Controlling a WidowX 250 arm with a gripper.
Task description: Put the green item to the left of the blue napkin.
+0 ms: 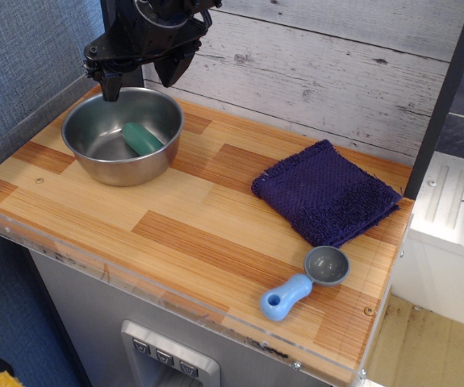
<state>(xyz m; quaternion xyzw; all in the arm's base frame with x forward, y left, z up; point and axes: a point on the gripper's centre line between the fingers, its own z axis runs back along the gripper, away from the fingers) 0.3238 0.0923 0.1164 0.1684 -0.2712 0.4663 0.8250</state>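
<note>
Upper left, the gripper [139,79] hangs open and empty above the steel bowl [94,151], pickup pending: next it must drop onto the green item [141,138] inside.

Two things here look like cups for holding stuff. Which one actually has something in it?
The steel bowl at the back left: the green item lies inside. The small grey scoop at the front right is empty.

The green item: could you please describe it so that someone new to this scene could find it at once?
Start at the wooden counter and find the steel bowl at its far left, below the gripper. The green item lies inside it: a small, smooth teal capsule, unlike the blue-handled grey scoop near the blue napkin.
</note>
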